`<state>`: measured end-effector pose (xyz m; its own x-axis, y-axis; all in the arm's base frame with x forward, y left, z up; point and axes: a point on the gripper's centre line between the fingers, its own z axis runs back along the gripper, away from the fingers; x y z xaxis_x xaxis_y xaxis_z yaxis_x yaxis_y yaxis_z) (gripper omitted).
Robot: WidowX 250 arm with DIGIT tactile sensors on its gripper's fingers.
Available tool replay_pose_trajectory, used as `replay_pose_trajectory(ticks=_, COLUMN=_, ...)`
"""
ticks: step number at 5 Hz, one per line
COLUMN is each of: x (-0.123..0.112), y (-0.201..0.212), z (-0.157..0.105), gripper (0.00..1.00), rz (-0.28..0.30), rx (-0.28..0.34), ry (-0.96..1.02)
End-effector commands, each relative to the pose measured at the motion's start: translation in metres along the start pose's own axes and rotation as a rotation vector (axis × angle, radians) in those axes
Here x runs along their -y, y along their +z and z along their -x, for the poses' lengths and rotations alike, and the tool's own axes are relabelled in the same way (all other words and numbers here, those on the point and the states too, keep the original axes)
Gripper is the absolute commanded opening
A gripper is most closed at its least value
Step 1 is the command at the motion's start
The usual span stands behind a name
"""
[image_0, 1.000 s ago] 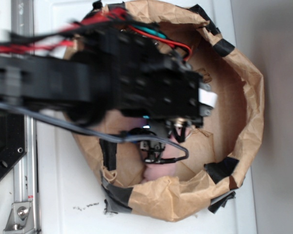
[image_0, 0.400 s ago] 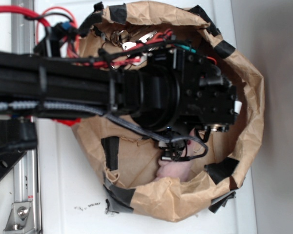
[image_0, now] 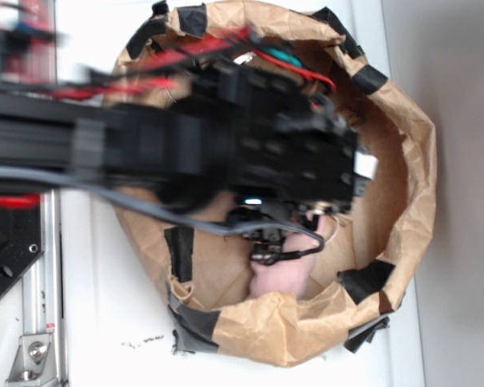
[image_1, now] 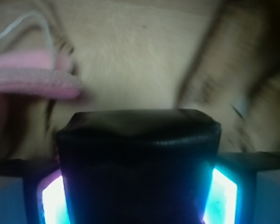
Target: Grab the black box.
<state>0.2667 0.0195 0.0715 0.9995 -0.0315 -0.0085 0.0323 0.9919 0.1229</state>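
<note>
In the wrist view the black box (image_1: 138,154), glossy with rounded corners, fills the space between the two glowing fingers (image_1: 53,200). My gripper (image_1: 138,198) is shut on it. A pink plush bunny (image_1: 35,74) lies on the brown paper beyond, at the upper left. In the exterior view the blurred black arm covers the middle of the paper-walled nest (image_0: 411,161). The gripper (image_0: 356,171) sits at the arm's right end, inside the nest. The box itself is hidden under the arm there. The bunny (image_0: 282,278) shows just below the arm.
Crumpled brown paper walls ring the nest, with black tape patches (image_0: 365,278) on the rim. A black plate with screws (image_0: 8,250) and an aluminium rail (image_0: 44,322) lie at the left on the white table. Red and grey cables trail along the arm.
The arm is in motion and blurred. Its front end reached further right toward the nest wall 0.4 s ago and has since drawn back slightly left.
</note>
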Motion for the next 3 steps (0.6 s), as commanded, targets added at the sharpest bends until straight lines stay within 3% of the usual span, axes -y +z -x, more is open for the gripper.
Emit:
replay_pose_trajectory(ticks=1, x=-0.0120, y=0.1081, z=0.0042, gripper=0.00, rz=-0.001, rx=0.134, ry=0.039)
replay_pose_trajectory(ticks=3, x=-0.0091, y=0.1074, z=-0.0010, gripper=0.00, rz=0.033, rx=0.049, ry=0.057)
